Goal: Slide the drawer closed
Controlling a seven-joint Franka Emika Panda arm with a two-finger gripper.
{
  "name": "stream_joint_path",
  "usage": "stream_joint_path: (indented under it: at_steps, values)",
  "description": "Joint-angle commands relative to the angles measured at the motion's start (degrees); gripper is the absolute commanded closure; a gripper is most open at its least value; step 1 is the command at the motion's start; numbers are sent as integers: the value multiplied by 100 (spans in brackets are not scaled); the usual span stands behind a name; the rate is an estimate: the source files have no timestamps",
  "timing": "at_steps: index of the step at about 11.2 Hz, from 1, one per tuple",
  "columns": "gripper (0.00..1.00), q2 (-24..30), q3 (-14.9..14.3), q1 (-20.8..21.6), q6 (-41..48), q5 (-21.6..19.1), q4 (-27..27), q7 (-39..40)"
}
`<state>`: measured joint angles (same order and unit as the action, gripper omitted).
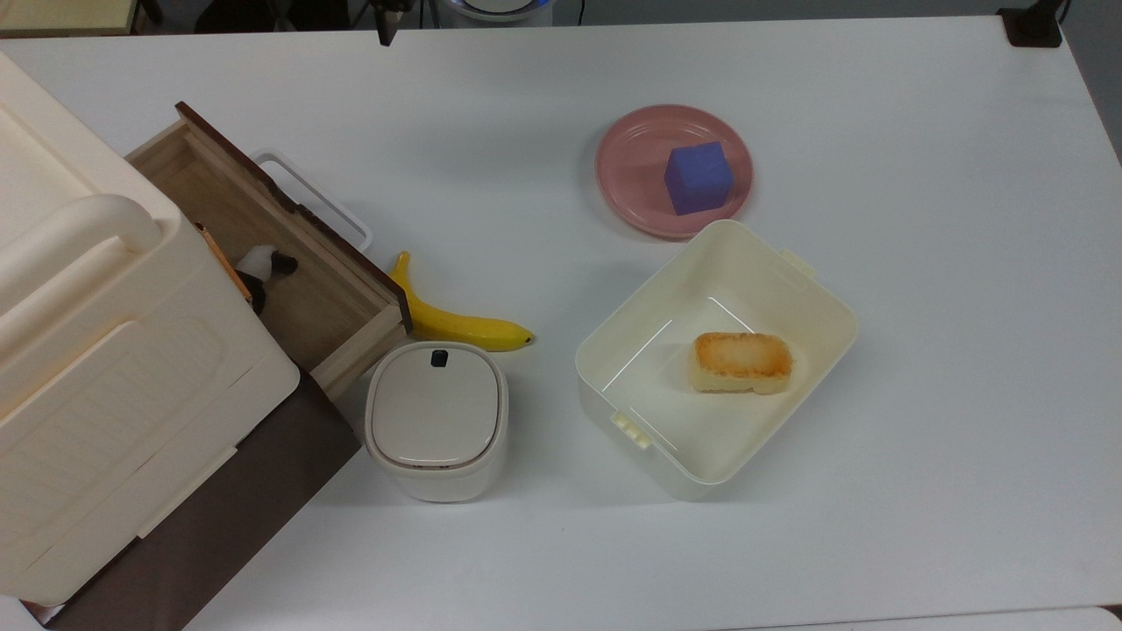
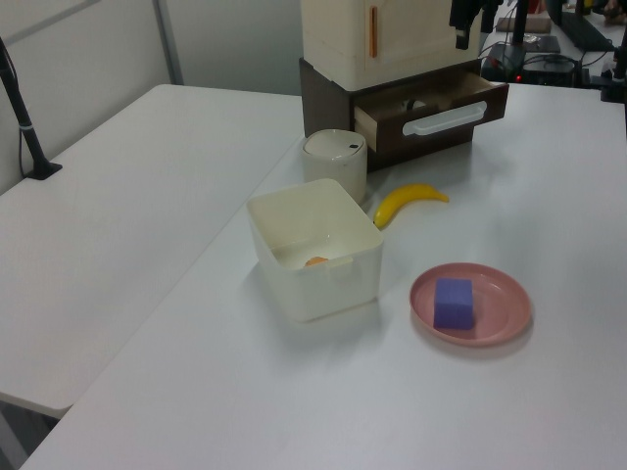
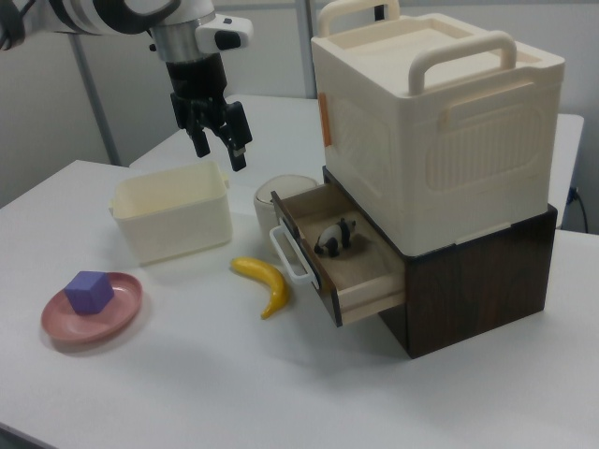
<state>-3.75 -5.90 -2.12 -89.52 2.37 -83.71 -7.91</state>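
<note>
The drawer stands pulled out of a dark brown cabinet. It is a light wooden box with a dark brown front panel and a white loop handle. A small black-and-white panda toy lies inside it. My gripper hangs open in the air at the right view's upper left, above the cream tub and well clear of the handle. Nothing is between its fingers. In the top view a dark fingertip shows at the table's far edge.
A large cream lidded case sits on the cabinet. A banana and a small lidded bin lie close to the drawer front. A cream tub holds a bread piece. A pink plate carries a blue cube.
</note>
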Motion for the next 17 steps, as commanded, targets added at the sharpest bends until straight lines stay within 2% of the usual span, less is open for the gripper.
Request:
stream_joint_path:
  at_steps: [1,8,13,16,17]
  values:
    - [0,-11,88,184,-238,-62,-153,-113]
    - [0,-11,80,141,-13,-158,-93,26]
    - [0,-11,80,168,39,-53,-154,271]
    - [12,-20,89,133,707,-79,-163,264]
    - [25,-20,89,115,751,-114,-250,298]
